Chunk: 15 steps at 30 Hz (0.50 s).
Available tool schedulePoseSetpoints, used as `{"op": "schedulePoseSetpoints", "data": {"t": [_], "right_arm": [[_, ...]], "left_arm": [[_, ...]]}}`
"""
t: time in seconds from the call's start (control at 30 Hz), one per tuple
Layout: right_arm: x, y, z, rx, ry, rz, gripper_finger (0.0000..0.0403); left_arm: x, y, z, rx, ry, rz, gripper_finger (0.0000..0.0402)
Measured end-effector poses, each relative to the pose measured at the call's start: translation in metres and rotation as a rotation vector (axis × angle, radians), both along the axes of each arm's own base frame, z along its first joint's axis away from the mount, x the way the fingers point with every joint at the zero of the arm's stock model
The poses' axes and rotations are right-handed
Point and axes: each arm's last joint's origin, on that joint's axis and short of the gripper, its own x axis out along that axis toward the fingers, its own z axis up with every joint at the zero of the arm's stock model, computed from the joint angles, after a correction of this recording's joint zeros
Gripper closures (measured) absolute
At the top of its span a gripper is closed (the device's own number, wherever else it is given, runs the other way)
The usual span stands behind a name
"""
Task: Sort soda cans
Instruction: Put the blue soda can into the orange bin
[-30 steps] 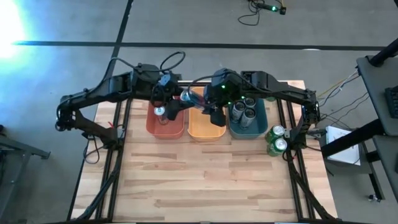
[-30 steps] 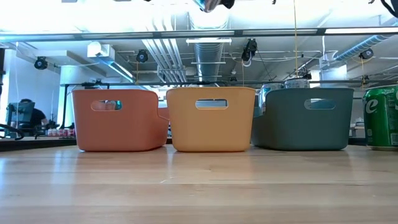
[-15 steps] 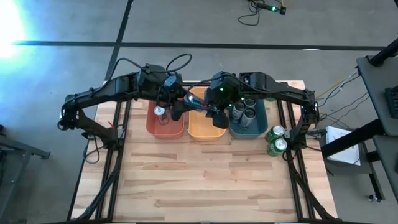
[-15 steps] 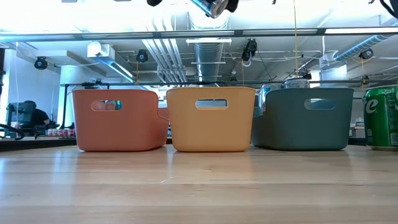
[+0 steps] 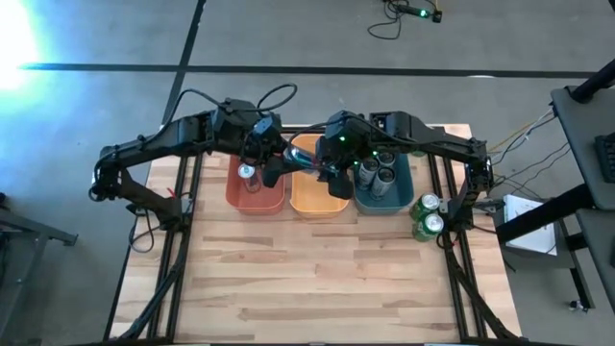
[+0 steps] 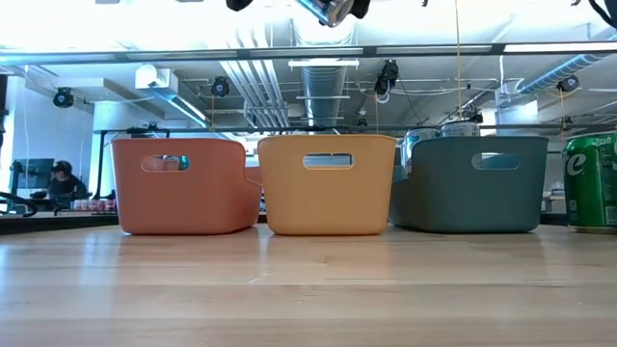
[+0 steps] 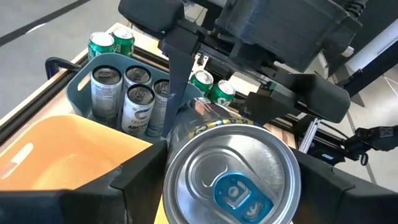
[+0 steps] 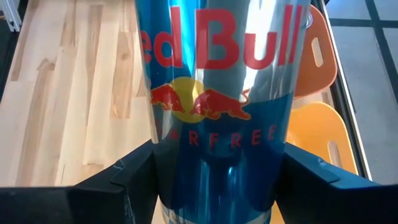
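Above the orange bin (image 5: 318,193), between the two arms: one blue-and-silver can (image 5: 300,155), lying tilted in the air, gripped at once by the left gripper (image 5: 281,160) and the right gripper (image 5: 325,165), each clamped on it from its own side. Can body mirror-bright blue and silver with red lettering and a yellow-and-red emblem (image 8: 214,93); top silver with a blue pull tab (image 7: 231,183); in the low view it shows only at the upper edge (image 6: 331,10). Red bin (image 5: 255,192) just beside the orange one, under the left arm, holding one can with a silver top (image 5: 247,173). Teal bin (image 5: 402,187) on the other side, under the right arm, holding several silver and white cans (image 7: 138,102) standing upright close together. Two green cans (image 5: 427,215) stand on the bench (image 5: 317,279) just outside the teal bin, near the right arm's base. All three bins in a row at the far half of the bench; both arms cross above them and partly hide their contents.
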Motion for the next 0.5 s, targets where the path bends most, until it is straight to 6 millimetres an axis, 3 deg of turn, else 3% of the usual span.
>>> {"op": "schedulePoseSetpoints", "data": {"t": [0.17, 0.33, 0.5], "right_arm": [[-0.0004, 0.0000, -0.0003, 0.004, 0.005, -0.005, 0.0154], [-0.0013, 0.0002, -0.0002, 0.016, 0.010, -0.021, 0.0148], [-0.0046, 0.0009, 0.0055, 0.021, -0.012, -0.025, 0.0115]], "left_arm": [[-0.0006, 0.0024, -0.0003, 0.010, 0.003, -0.002, 0.0146], [-0.0009, 0.0018, -0.0008, 0.017, 0.007, -0.032, 0.0183], [-0.0062, 0.0040, -0.0033, 0.059, 0.055, -0.039, 0.0184]]}}
